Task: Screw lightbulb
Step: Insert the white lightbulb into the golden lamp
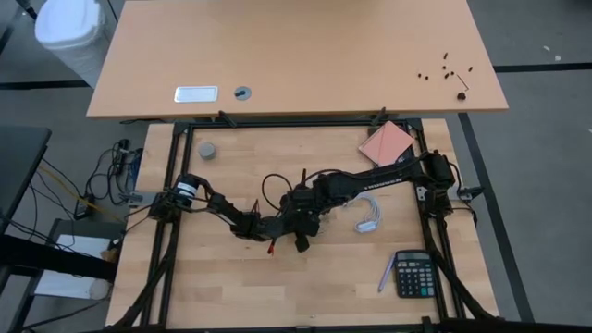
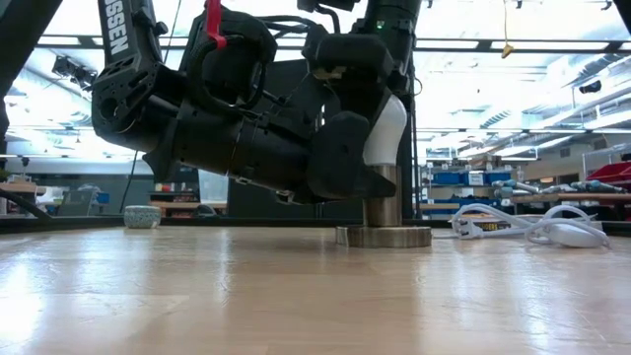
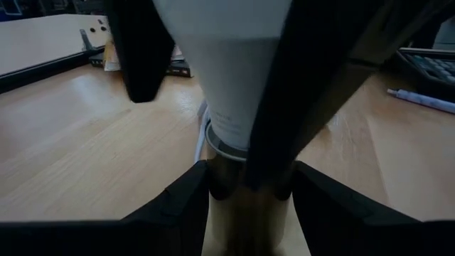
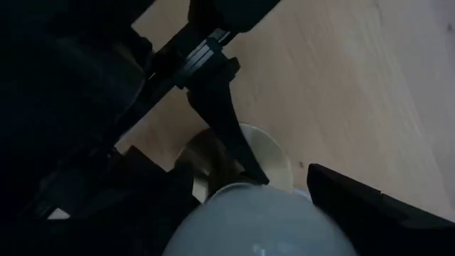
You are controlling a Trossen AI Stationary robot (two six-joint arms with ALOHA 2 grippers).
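Note:
The white lightbulb stands upright with its base in the metal socket, whose round disc foot rests on the table near its middle. My left gripper is shut on the socket below the bulb. My right gripper is shut on the bulb's head from above. In the high view both grippers meet at mid-table, the left beside the right, and they hide the bulb there. My left gripper pinches the socket's metal barrel between its two fingers, just under the bulb's base. The fingers come nearly level from the table's left. The socket stands upright with its disc foot on the table. My right gripper pinches the bulb's wide white body, one finger on each side. The fingers come from above, pointing down. The bulb stands upright with its narrow end in the socket.
The socket's white cord lies coiled to the right of the arms, and it also shows in the low view. A small grey cap sits at the far left. A calculator and pen lie near right, a pink pad far right.

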